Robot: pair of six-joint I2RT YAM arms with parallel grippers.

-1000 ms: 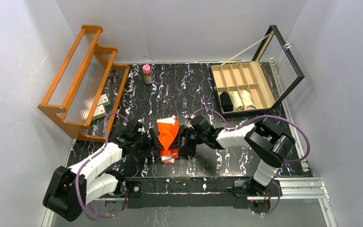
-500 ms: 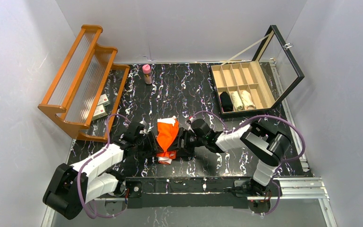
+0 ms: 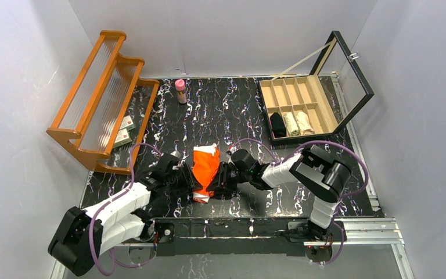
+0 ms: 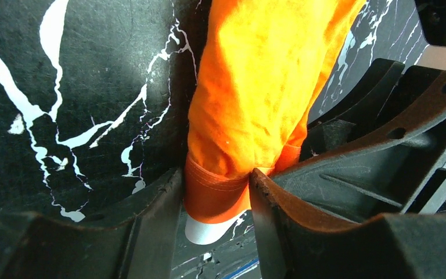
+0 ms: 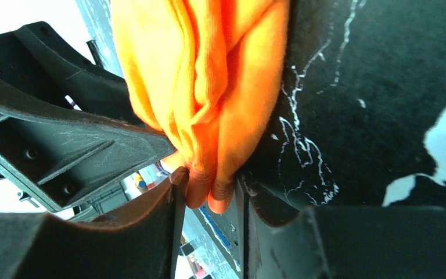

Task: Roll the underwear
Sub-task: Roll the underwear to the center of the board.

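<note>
Both end effectors pinch the orange underwear at mid-frame on the bench.

The black, white-veined bench (image 3: pixel 232 104) fills the middle of the top view. A wooden rack (image 3: pixel 101 93) stands at upper left. An open compartment box (image 3: pixel 302 107) sits at upper right, with three rolled cloths (image 3: pixel 291 122), one black and two pale, in its lower row of cells. The orange underwear (image 3: pixel 204 168) lies just below centre as a long, narrow bundle with white trim at its upper end. The left end effector (image 4: pixel 216 192) is clenched on its banded hem from the left. The right end effector (image 5: pixel 209 186) is clenched on the folded cloth from the right. A small pink-capped bottle (image 3: pixel 180 90) stands toward the top, right of the rack.
</note>
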